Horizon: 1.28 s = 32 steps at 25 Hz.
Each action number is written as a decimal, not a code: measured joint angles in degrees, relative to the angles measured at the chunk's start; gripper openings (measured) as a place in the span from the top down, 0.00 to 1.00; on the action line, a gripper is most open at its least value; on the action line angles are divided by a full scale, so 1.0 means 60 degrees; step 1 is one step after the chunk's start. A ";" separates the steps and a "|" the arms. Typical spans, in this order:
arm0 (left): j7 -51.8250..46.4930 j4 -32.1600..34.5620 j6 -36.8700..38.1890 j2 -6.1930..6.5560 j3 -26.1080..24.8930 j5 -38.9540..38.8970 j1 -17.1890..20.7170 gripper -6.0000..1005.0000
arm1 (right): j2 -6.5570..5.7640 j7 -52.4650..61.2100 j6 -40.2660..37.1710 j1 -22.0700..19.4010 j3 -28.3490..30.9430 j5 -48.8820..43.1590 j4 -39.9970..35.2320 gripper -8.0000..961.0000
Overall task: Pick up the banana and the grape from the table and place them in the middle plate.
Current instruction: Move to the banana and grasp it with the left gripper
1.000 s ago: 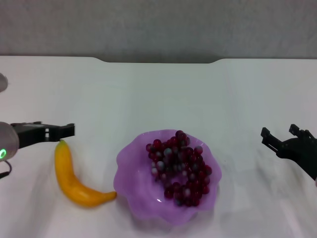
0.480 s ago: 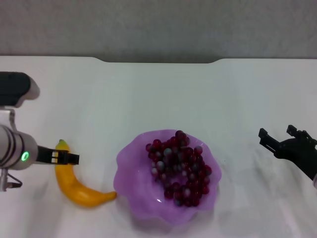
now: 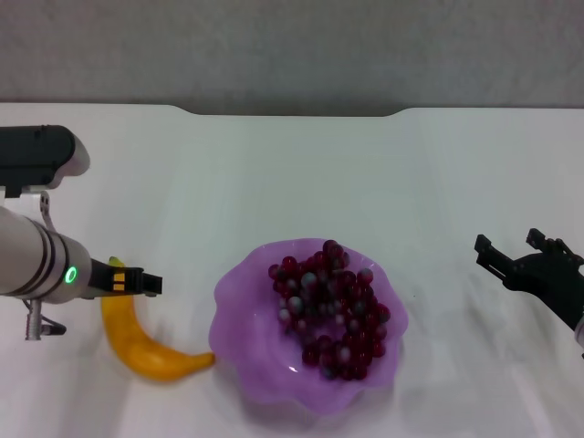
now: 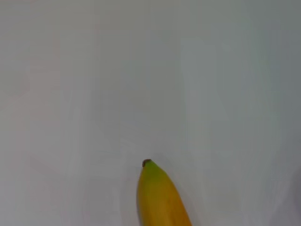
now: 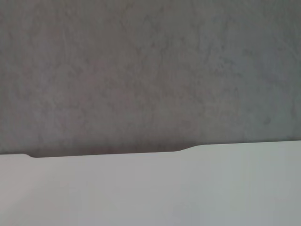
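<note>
The yellow banana (image 3: 137, 336) lies on the white table (image 3: 292, 173) to the left of the light purple scalloped plate (image 3: 239, 339). The bunch of dark red-purple grapes (image 3: 330, 308) lies inside the plate. My left gripper (image 3: 137, 283) reaches in from the left, and its tip is over the banana's green stem end. The left wrist view shows that stem end (image 4: 159, 195) on bare table, with no fingers in view. My right gripper (image 3: 511, 246) is open and empty, low over the table to the right of the plate.
The table's notched far edge (image 3: 292, 113) meets a grey wall, also seen in the right wrist view (image 5: 108, 153). Bare tabletop lies between the plate and the right gripper.
My left arm has mainly lowered and turned its gripper, with its tip staying near the banana's stem. The right gripper has barely shifted.
</note>
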 joint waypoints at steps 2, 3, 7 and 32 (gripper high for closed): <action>-0.0108 0.0273 0.0228 0.0002 -0.0002 0.0000 -0.0077 0.19 | 0.0000 0.0001 0.0001 -0.0002 0.0000 0.0000 0.0001 0.06; -0.0139 0.0382 0.0267 0.0002 -0.0001 0.0000 -0.0106 0.19 | 0.0000 0.0001 0.0000 -0.0002 0.0000 0.0000 0.0006 0.06; -0.0285 0.1063 0.0619 0.0011 -0.0044 -0.0004 -0.0343 0.20 | 0.0000 0.0001 0.0000 -0.0002 0.0000 -0.0001 0.0016 0.06; -0.0250 0.2853 0.1712 0.0016 -0.0026 -0.0014 -0.0798 0.25 | -0.0015 0.0000 -0.0072 -0.0009 0.0054 -0.0001 0.0016 0.06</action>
